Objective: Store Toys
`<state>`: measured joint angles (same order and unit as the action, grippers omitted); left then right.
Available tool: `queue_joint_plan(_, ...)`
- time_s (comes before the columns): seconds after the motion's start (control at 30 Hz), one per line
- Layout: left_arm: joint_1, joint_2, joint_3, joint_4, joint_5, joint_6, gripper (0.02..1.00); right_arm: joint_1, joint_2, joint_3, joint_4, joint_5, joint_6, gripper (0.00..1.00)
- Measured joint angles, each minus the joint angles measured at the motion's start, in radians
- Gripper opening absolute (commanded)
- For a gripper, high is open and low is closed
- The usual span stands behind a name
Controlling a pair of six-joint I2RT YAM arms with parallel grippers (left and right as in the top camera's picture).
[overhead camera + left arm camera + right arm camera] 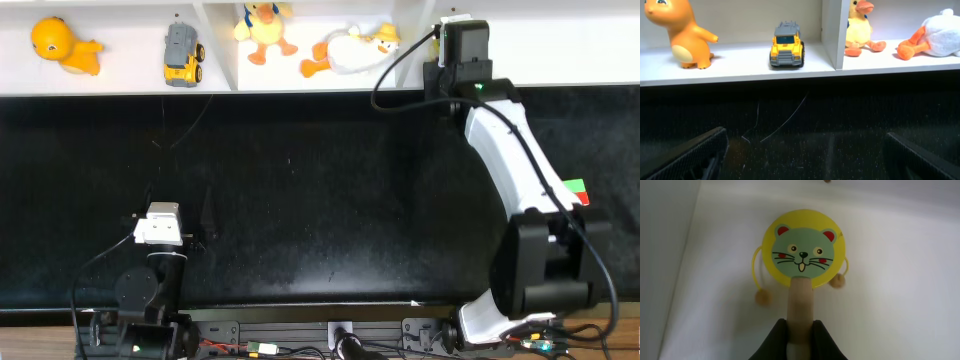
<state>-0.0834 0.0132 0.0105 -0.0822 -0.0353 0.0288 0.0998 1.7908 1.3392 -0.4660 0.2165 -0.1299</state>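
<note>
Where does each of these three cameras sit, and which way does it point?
Top view: fixed overhead, looking down on the black table and white shelf; left arm and right arm show.
Left wrist view: on the left arm's wrist, low, facing the shelf; the open left pincer frames the bottom edge.
Right wrist view: on the right arm's wrist at the shelf, facing the cat-face rattle that the right pincer grips by the handle.
Shared: top and left wrist views both show the yellow truck.
</note>
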Motion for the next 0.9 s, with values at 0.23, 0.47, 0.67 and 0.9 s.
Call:
queue_joint_plan(0.23,0.0,0.0,0.0,0.0,0.0,0.0,0.998,-0.002,0.058,0.031,0.061,-0.02,-0.005,0.062)
queue_joint_plan(0.47,0.0,0.0,0.0,0.0,0.0,0.0,0.996,-0.002,0.075,0.033,0.063,-0.045,0.0,0.413)
queue_joint_plan(0.67,0.0,0.0,0.0,0.0,0.0,0.0,0.998,-0.007,0.074,0.037,0.053,-0.049,0.0,0.684)
queue_joint_plan(0.9,0.0,0.0,0.0,0.0,0.0,0.0,0.998,-0.006,0.006,0.037,-0.086,-0.009,0.0,0.996)
